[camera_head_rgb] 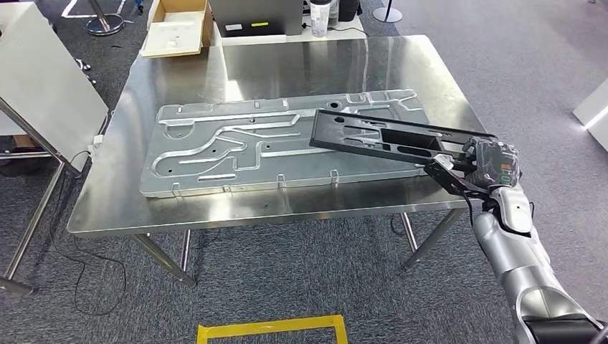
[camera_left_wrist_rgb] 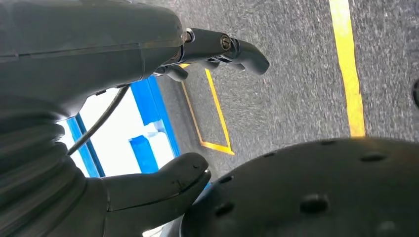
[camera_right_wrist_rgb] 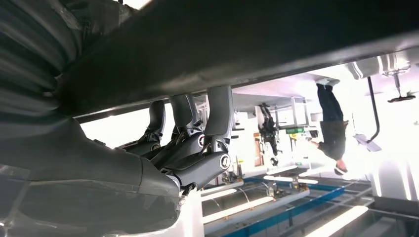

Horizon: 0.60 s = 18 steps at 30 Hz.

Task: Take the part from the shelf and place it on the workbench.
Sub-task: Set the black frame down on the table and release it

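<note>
A long black flat part (camera_head_rgb: 380,136) with slots hangs over the steel workbench (camera_head_rgb: 287,64), above the right end of a large silver stamped panel (camera_head_rgb: 272,143). My right hand (camera_head_rgb: 477,168) grips the part's right end at the bench's right edge. From the right wrist view the part (camera_right_wrist_rgb: 257,44) is a dark bar with my right hand's fingers (camera_right_wrist_rgb: 197,133) curled up against it. My left hand (camera_left_wrist_rgb: 163,123) hangs beside my body over the grey carpet, fingers apart, holding nothing.
An open cardboard box (camera_head_rgb: 178,27) and a cup (camera_head_rgb: 320,17) stand behind the bench's far edge. A white board (camera_head_rgb: 43,79) leans at the left. Yellow tape (camera_head_rgb: 272,330) marks the floor in front of the bench. A person (camera_right_wrist_rgb: 333,123) stands far off.
</note>
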Tool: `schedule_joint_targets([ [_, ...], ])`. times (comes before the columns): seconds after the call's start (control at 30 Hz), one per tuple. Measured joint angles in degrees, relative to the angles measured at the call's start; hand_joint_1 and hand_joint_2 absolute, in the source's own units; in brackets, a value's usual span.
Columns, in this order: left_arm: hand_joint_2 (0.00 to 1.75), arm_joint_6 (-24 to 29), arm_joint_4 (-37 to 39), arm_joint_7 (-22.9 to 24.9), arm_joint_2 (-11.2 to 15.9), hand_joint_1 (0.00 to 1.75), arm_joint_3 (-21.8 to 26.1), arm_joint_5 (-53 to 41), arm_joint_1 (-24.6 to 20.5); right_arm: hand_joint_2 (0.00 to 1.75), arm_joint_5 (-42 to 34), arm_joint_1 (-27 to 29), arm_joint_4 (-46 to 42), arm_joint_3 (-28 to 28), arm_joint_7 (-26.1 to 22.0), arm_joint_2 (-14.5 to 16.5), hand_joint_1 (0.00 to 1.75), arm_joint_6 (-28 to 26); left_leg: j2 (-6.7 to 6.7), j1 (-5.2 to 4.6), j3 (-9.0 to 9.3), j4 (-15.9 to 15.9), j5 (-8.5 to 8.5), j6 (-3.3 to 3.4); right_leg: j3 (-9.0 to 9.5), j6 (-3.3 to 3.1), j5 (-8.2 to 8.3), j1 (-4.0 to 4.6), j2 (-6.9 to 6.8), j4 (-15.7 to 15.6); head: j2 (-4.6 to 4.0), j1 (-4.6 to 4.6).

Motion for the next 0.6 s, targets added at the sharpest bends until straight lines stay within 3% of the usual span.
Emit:
schedule_joint_targets([
  [0.27,1.75,-0.13,0.0,1.24,0.01,0.0,-0.52,-0.11,-0.1,1.75,4.16,-3.15,0.23,5.23,1.8,2.24,1.75,0.17,-0.08,0.28,0.04,-0.29,0.31,-1.3,-0.14,-0.34,0.02,0.34,-0.22,0.11,0.01,0.0],
  [0.6,1.75,-0.13,0.0,1.4,0.08,0.0,-1.27,0.1,-0.21,1.75,7.85,-5.02,-6.98,14.35,4.02,6.79,1.75,1.97,-0.23,0.28,0.04,-0.09,0.27,-1.54,-0.17,-0.32,0.04,0.29,-0.36,0.15,0.0,0.0],
])
